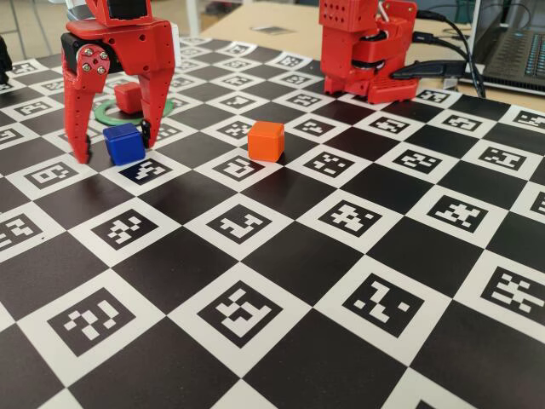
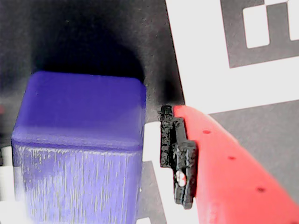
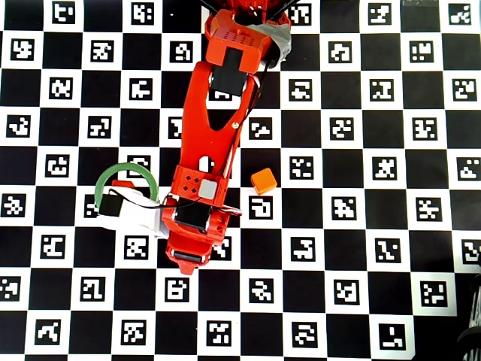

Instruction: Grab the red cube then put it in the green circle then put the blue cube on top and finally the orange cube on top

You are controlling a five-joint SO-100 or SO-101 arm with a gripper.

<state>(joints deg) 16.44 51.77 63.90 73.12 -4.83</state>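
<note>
With the red cube (image 1: 128,96) already inside the green circle (image 1: 109,115), my hand (image 1: 114,146) straddles the blue cube (image 1: 124,143) spread wide, unclosed, while the orange cube (image 1: 266,141) waits at its 3 o'clock.

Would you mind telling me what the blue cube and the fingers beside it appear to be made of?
The blue cube looks like matte plastic, probably 3D-printed: fine streaks line its side. The fingers look like red printed plastic with small holes, one carrying a rough black pad, possibly rubber.
</note>
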